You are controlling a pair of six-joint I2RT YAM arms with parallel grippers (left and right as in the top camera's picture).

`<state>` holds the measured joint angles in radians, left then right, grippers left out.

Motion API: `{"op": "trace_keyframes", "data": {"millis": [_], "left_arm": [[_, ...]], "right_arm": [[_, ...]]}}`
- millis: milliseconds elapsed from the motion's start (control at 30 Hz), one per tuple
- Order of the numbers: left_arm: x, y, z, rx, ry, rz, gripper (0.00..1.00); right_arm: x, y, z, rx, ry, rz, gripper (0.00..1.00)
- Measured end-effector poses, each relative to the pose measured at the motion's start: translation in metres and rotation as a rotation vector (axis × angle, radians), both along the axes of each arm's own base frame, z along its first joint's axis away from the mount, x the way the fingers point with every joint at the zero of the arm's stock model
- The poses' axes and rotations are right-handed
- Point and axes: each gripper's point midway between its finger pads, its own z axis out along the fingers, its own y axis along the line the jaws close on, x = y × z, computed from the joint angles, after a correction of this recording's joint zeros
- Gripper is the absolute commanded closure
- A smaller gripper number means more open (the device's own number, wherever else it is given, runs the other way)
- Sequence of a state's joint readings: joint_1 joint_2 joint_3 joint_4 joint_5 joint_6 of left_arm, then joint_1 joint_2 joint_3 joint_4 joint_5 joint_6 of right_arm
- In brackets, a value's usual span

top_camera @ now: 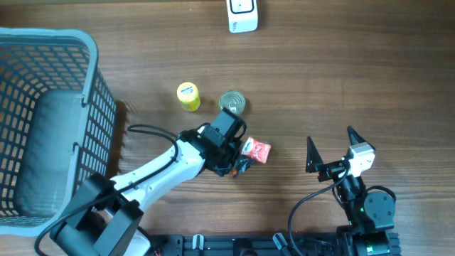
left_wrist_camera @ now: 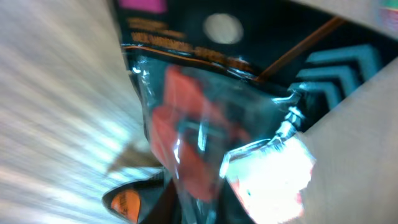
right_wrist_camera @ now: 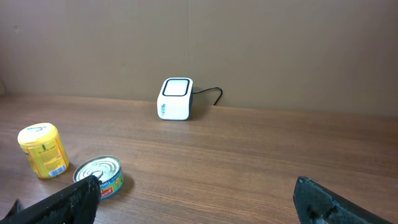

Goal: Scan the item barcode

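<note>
Dark brown wood-grain table, with a plain tan wall behind it in the right wrist view. There's a grey mesh basket along the left edge and a little white scanner with a black cable at the far edge. A yellow tub and a tin can sit side by side near the middle.

The thing to scan is a small packet, lying near the centre of the table, just in front of the can and a bit to its right. It's well away from the scanner. The left pincer is right up against the packet's near left edge and clamped shut. As far as I can tell it's pinching the packet there, since the plastic fills the middle of the left wrist view.

That close-up is pretty blurry. You can make out crinkly clear plastic with something red inside, a black card top with a pink patch and a line of text I can't read, and a bright white glare spot low down.

The right pincer sits off to the right with its fingers spread wide, holding nothing and well apart from the packet.
</note>
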<state>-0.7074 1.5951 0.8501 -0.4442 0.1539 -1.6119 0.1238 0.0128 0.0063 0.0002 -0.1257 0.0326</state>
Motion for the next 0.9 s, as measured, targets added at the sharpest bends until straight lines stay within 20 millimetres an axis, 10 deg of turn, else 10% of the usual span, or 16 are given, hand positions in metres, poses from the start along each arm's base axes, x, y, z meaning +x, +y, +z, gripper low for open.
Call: {"op": "trace_keyframes", "data": {"millis": [267,667,900], "left_arm": [[0.016,0.003,0.012,-0.023,-0.072,-0.03,0.84],[-0.003,0.028,0.002,0.125,-0.067,-0.234,0.02],[0.0,0.038,0.0,0.239,-0.174,-0.522,0.0]], "right_arm": [[0.0,0.0,0.0,0.0,0.0,0.0,0.0],[0.0,0.0,0.0,0.0,0.0,0.0,0.01],[0.0,0.0,0.0,0.0,0.0,0.0,0.0]]}}
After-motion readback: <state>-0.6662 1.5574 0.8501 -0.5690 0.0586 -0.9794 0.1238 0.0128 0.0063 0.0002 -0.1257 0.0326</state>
